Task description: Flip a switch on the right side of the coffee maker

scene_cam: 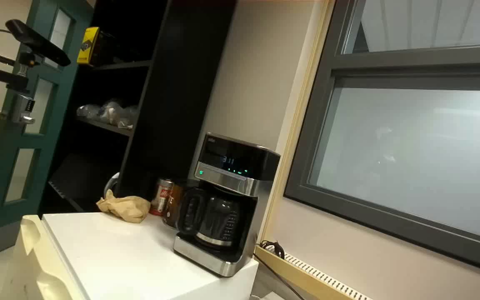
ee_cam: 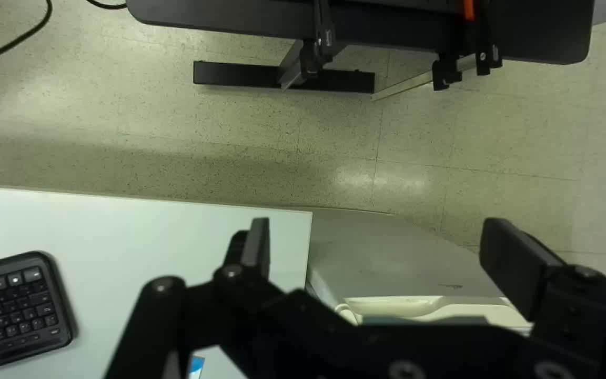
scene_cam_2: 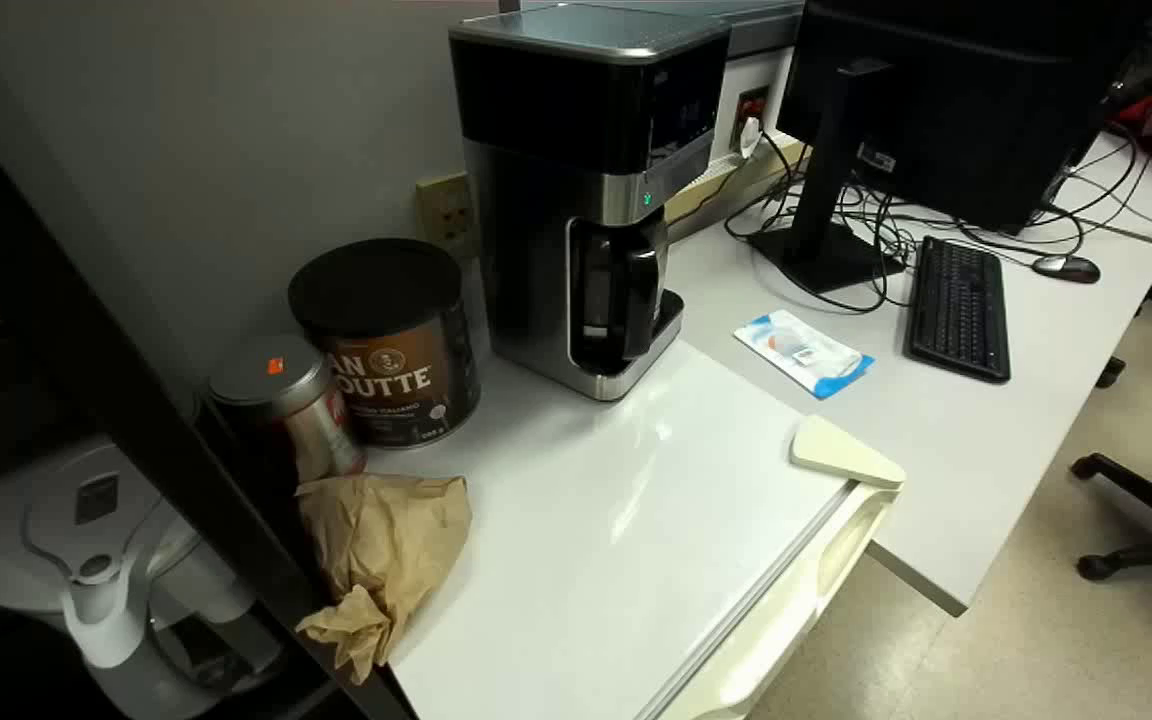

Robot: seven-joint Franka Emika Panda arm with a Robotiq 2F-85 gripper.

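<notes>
End effector [ee_cam: 379, 251]; paper [scene_cam_2: 388, 550], cans [scene_cam_2: 391, 355] near coffee maker [scene_cam_2: 536, 220]

In the wrist view, the gripper [ee_cam: 374, 245] has a dull black finish and a blocky, angular build. Each finger [ee_cam: 571, 310] carries a flat, rectangular pad [ee_cam: 257, 247] with squared edges; the left pad shows a slightly greyer face. Round grey fastener heads [ee_cam: 232, 271] sit behind the left and right pads. Farther left, a rounded black knuckle [ee_cam: 163, 302] bears a similar head. Along the near edge, two broader metallic discs [ee_cam: 405, 370] are set into the black body [ee_cam: 440, 345]. Surface detail on the near parts is blurred
</notes>
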